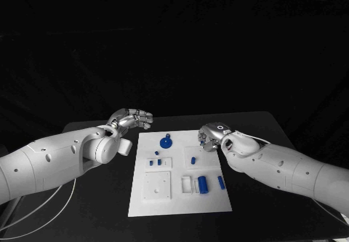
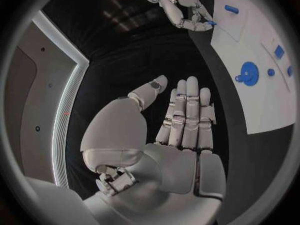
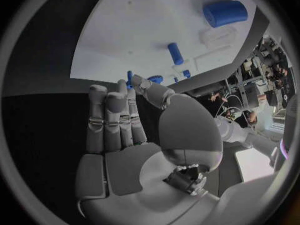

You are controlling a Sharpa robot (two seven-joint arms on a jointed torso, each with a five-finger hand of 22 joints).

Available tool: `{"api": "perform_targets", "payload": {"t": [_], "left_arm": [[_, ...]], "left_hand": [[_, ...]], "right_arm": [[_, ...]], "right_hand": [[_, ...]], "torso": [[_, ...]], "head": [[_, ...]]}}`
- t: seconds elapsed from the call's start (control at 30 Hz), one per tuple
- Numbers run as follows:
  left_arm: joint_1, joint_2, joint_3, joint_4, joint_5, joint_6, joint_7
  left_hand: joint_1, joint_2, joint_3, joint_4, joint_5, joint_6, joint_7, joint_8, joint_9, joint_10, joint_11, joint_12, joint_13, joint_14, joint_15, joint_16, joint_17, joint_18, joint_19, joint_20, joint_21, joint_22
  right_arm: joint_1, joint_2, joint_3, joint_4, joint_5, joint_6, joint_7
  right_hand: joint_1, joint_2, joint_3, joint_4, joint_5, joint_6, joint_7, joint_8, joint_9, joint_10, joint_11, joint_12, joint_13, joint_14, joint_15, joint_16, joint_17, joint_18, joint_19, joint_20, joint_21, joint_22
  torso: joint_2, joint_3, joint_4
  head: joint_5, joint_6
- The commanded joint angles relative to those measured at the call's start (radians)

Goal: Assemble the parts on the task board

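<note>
A flat white rectangular task board (image 1: 179, 201) lies in the lower middle of the head view, on a black table (image 1: 254, 126).

Small blue parts sit on the board. A round blue gear-like disc (image 1: 166, 142) is near the board's top edge. Below it, on the left half, two short blue pegs (image 1: 156, 163) stand close together in a raised white square. A single small blue peg (image 1: 193, 160) sits right of centre. Lower right, a larger blue cylinder (image 1: 202, 184) lies beside a smaller blue block (image 1: 219, 181).

The robot's silver left hand (image 1: 131, 119) hovers left of centre in the head view, just beyond the board's top left corner. The left wrist view shows its fingers (image 2: 187, 115) straight and together, palm bare, holding nothing.

The silver right hand (image 1: 209, 135) is right of centre, over the board's upper right edge. The right wrist view shows its fingers (image 3: 112, 120) extended side by side, thumb apart, with a small blue peg held at its fingertips.
</note>
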Motion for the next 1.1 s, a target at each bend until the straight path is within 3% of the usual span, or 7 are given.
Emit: {"api": "perform_targets", "payload": {"t": [0.03, 0.2, 0.4, 0.63, 0.8, 0.97, 1.1], "left_arm": [[0.002, 0.0, 0.001, 0.002, 0.009, 0.001, 0.007], [0.002, -0.002, 0.001, 0.004, 0.011, -0.003, 0.01], [0.003, -0.002, 0.001, 0.004, 0.018, -0.009, 0.014], [0.004, 0.003, 0.001, 0.0, 0.026, -0.015, 0.016], [0.005, 0.006, 0.001, -0.003, 0.027, -0.02, 0.018], [0.007, 0.012, 0.001, -0.004, 0.029, -0.024, 0.02], [0.008, 0.015, 0.001, -0.003, 0.029, -0.027, 0.02]], "left_hand": [[0.001, 0.007, -0.004, 0.001, 0.002, -0.007, -0.003, 0.004, -0.001, -0.008, -0.001, -0.006, -0.001, 0.008, 0.0, -0.004, 0.002, 0.005, 0.002, 0.004, -0.006, 0.001], [0.001, 0.007, -0.004, 0.001, 0.002, -0.007, -0.003, 0.004, -0.001, -0.008, -0.001, -0.006, -0.001, 0.008, 0.0, -0.004, 0.002, 0.005, 0.002, 0.004, -0.006, 0.001], [0.001, 0.007, -0.004, 0.0, 0.002, -0.007, -0.003, 0.004, -0.001, -0.008, -0.001, -0.006, -0.001, 0.009, 0.0, -0.005, 0.003, 0.005, 0.003, 0.004, -0.006, 0.001], [0.002, 0.006, -0.004, 0.0, 0.002, -0.006, -0.003, 0.005, -0.001, -0.007, -0.002, -0.006, -0.001, 0.009, 0.0, -0.006, 0.005, 0.005, 0.003, 0.004, -0.006, 0.002], [0.003, 0.006, -0.004, 0.0, 0.002, -0.006, -0.004, 0.005, -0.001, -0.007, -0.002, -0.006, -0.001, 0.009, 0.0, -0.007, 0.006, 0.006, 0.004, 0.004, -0.007, 0.002], [0.003, 0.005, -0.004, -0.001, 0.002, -0.006, -0.004, 0.005, -0.001, -0.007, -0.002, -0.005, -0.001, 0.01, 0.0, -0.008, 0.007, 0.006, 0.004, 0.004, -0.007, 0.002], [0.004, 0.005, -0.004, -0.001, 0.002, -0.006, -0.004, 0.006, -0.001, -0.007, -0.002, -0.005, -0.001, 0.01, 0.0, -0.008, 0.008, 0.006, 0.004, 0.004, -0.007, 0.002]], "right_arm": [[0.003, -0.02, 0.012, 0.041, 0.065, -0.011, 0.028], [0.004, -0.049, 0.026, 0.117, 0.096, -0.018, 0.038], [0.004, -0.04, 0.027, 0.184, 0.108, -0.002, 0.048], [0.0, 0.005, 0.026, 0.208, 0.069, 0.014, 0.048], [-0.009, 0.043, 0.015, 0.207, 0.017, 0.034, 0.038], [-0.017, 0.076, -0.016, 0.204, -0.025, 0.061, 0.025], [-0.027, 0.095, -0.031, 0.194, -0.044, 0.071, 0.019]], "right_hand": [[0.001, -0.007, 0.006, -0.001, -0.006, 0.007, 0.0, 0.003, 0.0, 0.024, 0.002, -0.002, 0.001, -0.012, -0.011, 0.007, 0.001, 0.033, 0.006, -0.003, 0.004, 0.001], [0.0, -0.006, 0.006, 0.0, -0.005, 0.008, 0.0, 0.003, 0.0, 0.024, 0.002, -0.002, 0.002, -0.012, -0.011, 0.008, 0.001, 0.033, 0.006, -0.003, 0.004, 0.001], [0.0, -0.006, 0.006, 0.001, -0.005, 0.008, 0.0, 0.003, 0.0, 0.024, 0.002, -0.002, 0.003, -0.012, -0.011, 0.008, 0.001, 0.033, 0.006, -0.003, 0.004, 0.002], [-0.001, -0.003, 0.006, 0.001, -0.004, 0.007, 0.0, 0.002, 0.0, 0.024, 0.002, -0.003, 0.004, -0.012, -0.011, 0.008, 0.001, 0.033, 0.006, -0.004, 0.005, 0.002], [-0.001, -0.002, 0.005, 0.001, -0.004, 0.007, 0.0, 0.002, 0.0, 0.024, 0.002, -0.003, 0.004, -0.013, -0.011, 0.009, 0.001, 0.033, 0.006, -0.004, 0.005, 0.002], [-0.001, -0.002, 0.005, 0.0, -0.004, 0.007, 0.0, 0.002, 0.0, 0.024, 0.002, -0.004, 0.005, -0.013, -0.011, 0.009, 0.002, 0.033, 0.006, -0.004, 0.005, 0.003], [-0.001, -0.001, 0.005, -0.001, -0.004, 0.007, 0.0, 0.002, -0.001, 0.023, 0.002, -0.004, 0.005, -0.013, -0.011, 0.009, 0.002, 0.033, 0.005, -0.004, 0.005, 0.003]], "torso": [[0.0, -0.0002, 0.0002], [0.0, -0.0011, 0.0], [0.001, 0.0, 0.0013], [0.0, -0.0014, 0.0024], [-0.001, -0.0028, 0.0033], [0.0, -0.0029, 0.0042], [0.001, -0.0024, 0.0045]], "head": [[0.0, 0.001], [0.008, 0.004], [0.03, 0.007], [0.062, -0.001], [0.08, -0.006], [0.094, -0.011], [0.1, -0.014]]}}
